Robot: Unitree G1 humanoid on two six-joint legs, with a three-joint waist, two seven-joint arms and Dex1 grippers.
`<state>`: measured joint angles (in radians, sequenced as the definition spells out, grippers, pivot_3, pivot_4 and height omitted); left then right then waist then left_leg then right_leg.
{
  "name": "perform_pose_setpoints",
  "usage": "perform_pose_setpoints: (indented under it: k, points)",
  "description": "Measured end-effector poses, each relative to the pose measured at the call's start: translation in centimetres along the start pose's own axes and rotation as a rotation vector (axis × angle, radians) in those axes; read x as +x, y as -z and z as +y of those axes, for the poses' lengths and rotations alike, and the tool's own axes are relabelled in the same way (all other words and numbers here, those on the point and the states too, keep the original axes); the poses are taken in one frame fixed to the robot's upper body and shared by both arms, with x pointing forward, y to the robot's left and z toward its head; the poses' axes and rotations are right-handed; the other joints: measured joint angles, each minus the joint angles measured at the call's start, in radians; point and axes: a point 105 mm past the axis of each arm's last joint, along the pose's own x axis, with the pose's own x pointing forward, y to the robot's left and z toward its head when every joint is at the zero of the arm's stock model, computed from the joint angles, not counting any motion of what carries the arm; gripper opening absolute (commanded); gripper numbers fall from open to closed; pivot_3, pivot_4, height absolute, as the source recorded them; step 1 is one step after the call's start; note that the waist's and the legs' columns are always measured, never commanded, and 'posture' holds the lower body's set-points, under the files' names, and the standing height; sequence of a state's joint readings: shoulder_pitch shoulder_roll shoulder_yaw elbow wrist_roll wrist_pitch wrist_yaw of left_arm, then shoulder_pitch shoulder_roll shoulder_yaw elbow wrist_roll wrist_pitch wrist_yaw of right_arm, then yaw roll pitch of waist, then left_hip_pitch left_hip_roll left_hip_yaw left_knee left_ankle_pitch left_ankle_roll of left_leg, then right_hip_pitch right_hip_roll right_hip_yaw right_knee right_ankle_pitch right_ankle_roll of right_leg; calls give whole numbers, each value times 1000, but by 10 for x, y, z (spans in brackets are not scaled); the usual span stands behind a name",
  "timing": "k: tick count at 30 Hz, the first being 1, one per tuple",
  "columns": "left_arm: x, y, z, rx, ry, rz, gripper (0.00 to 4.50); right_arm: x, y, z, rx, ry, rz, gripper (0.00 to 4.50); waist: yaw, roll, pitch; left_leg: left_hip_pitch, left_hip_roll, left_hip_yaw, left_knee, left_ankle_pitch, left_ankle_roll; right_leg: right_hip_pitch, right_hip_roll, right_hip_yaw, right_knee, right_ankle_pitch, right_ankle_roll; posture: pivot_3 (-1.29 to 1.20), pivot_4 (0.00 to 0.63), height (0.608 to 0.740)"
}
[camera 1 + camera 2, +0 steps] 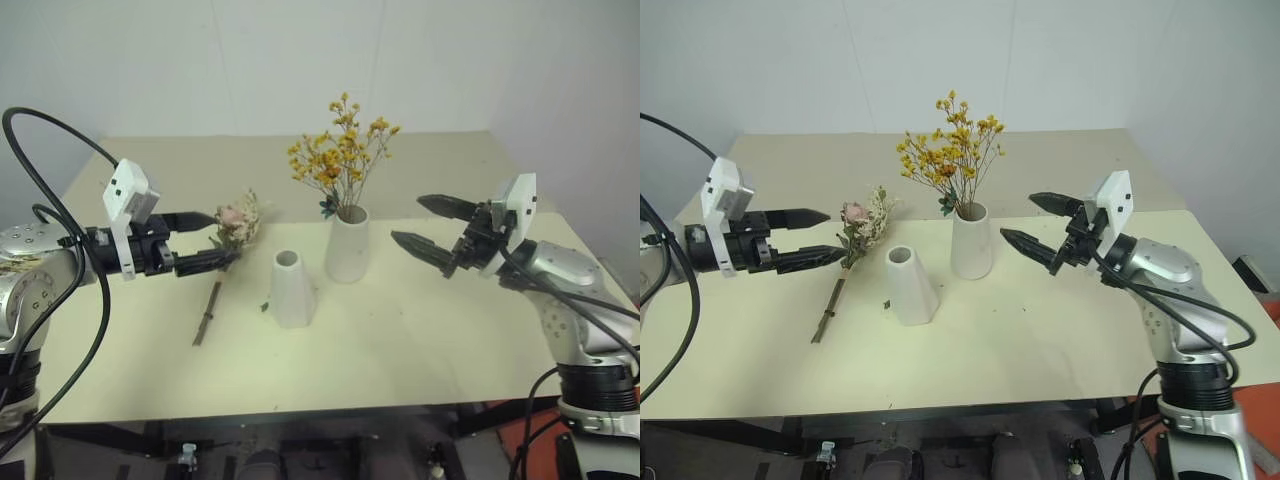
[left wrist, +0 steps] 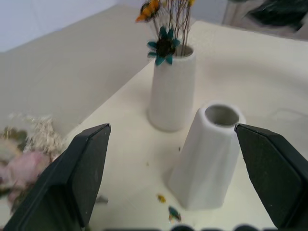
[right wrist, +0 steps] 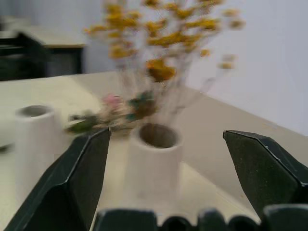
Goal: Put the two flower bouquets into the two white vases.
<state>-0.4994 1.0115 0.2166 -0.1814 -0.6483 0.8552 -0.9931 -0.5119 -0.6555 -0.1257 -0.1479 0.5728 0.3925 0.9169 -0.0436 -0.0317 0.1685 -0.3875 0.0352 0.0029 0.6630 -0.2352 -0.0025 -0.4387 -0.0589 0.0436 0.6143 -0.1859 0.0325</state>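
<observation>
Yellow bouquet standing in taller vase, pink-rose bouquet lying by spread left jaws, right jaws apart, empty.

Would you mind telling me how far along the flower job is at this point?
About halfway. Done: the yellow bouquet stands in the taller vase. In hand: nothing; the right pincer is open beside that vase, and the left pincer is open by the pink-and-cream bouquet, which lies on the table. Left: lifting that bouquet into the empty shorter vase.
</observation>
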Motion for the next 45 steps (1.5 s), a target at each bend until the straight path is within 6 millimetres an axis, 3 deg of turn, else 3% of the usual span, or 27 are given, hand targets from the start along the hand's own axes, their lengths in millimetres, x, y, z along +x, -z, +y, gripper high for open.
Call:
perform_pose_setpoints:
  k: [5,11,18,25,28,40,45]
  points:
    - [3,23,20,-102,-206,180,4500,3,-12,13,43,-193,27,4465,2,-1,1,-1,0,0,0,0,0,0,0,0,0,0,0,0,150,740]
    - [4,38,35,-220,-387,367,4500,2,-19,26,40,-353,64,4465,6,-4,2,-2,-1,-1,0,0,0,-1,0,-1,-1,0,0,0,150,740]
    - [25,70,30,-407,-393,520,4500,3,-18,32,35,-411,78,4465,7,-4,2,-2,-1,-1,0,0,0,-1,0,-1,0,0,0,0,150,740]
    - [44,92,23,-465,-364,603,4500,4,-19,32,28,-412,77,4465,6,-4,2,-2,-1,-1,0,0,0,-1,0,0,0,1,0,0,150,740]
    - [46,103,26,-487,-382,633,3937,4,-20,33,23,-413,74,4500,8,-4,2,-2,-1,-1,0,0,0,-1,0,0,1,0,0,0,150,740]
    - [51,108,36,-492,-417,619,164,5,-21,32,20,-393,70,4500,16,-4,2,-2,-1,-1,0,0,0,-1,-1,0,1,1,-1,0,150,740]
    - [50,98,45,-482,-455,549,12,5,-20,32,26,-392,65,4500,16,-4,2,-2,-1,-1,0,0,0,-1,-1,-1,0,2,-3,0,150,740]
